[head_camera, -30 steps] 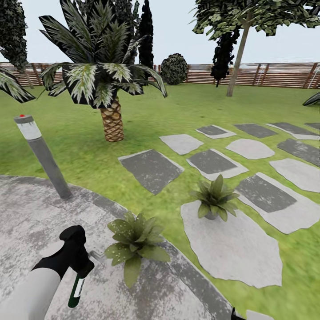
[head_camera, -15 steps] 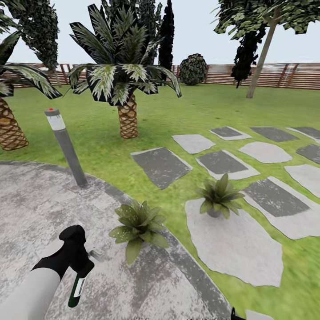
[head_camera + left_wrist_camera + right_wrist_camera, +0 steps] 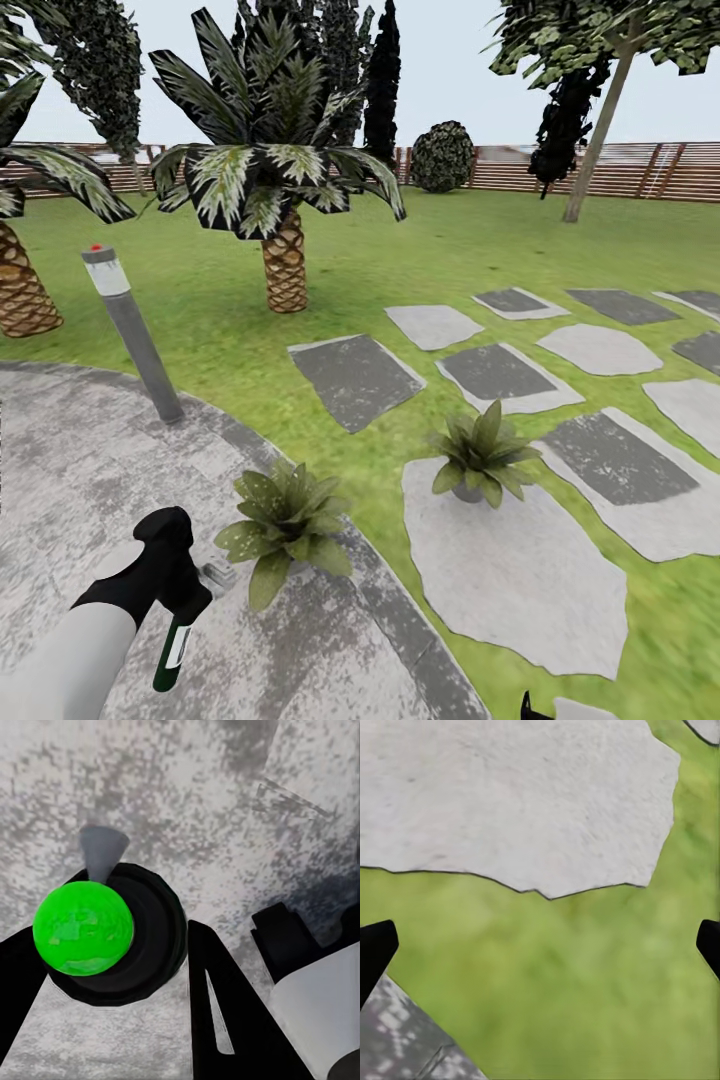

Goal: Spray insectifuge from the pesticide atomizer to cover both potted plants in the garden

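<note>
Now that my view has swung closer, my left claw [image 3: 180,590] still grips the slim dark green atomizer bottle [image 3: 172,648] just beside the nearer leafy grey-potted plant [image 3: 283,516], so spraying's next I guess.

A grey lamp post [image 3: 132,335] with a red dot stands tilted at the paved patio's [image 3: 60,470] edge. Two palms [image 3: 280,190] rise on the lawn behind it, before a slatted wooden fence [image 3: 650,170]. Grey stepping stones [image 3: 355,378] cross the grass.
</note>
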You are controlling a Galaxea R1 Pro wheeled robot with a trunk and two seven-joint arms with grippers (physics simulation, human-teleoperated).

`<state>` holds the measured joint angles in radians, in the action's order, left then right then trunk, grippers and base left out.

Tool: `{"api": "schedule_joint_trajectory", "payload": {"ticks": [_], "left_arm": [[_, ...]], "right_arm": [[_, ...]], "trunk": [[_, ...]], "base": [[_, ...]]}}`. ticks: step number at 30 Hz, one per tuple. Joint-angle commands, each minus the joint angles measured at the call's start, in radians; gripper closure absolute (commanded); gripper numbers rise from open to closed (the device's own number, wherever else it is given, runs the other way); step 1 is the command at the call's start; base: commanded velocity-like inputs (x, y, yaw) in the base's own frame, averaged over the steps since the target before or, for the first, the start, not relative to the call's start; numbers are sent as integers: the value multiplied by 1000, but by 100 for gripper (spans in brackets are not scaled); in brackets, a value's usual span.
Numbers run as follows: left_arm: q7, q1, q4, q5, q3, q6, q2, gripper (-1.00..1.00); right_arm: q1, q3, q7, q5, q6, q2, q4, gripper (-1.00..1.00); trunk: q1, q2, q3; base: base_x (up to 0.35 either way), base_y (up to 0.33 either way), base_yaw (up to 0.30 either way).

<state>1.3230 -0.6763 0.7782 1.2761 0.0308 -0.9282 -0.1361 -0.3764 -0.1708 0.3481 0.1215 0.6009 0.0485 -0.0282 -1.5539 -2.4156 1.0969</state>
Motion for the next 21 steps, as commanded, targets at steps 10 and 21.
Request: {"api": "schedule_joint_trajectory", "payload": {"ticks": [10, 21], "left_arm": [[10, 0, -5, 9, 2, -9, 1, 100], [11, 4, -14, 10, 0, -8, 2, 100]], "right_arm": [[0, -7, 4, 11, 2, -1, 1, -100], [0, -7, 5, 11, 0, -1, 1, -100]], "trunk": [[0, 0, 1], [0, 0, 1]], "base": [[158, -254, 263], [142, -227, 65]]}}
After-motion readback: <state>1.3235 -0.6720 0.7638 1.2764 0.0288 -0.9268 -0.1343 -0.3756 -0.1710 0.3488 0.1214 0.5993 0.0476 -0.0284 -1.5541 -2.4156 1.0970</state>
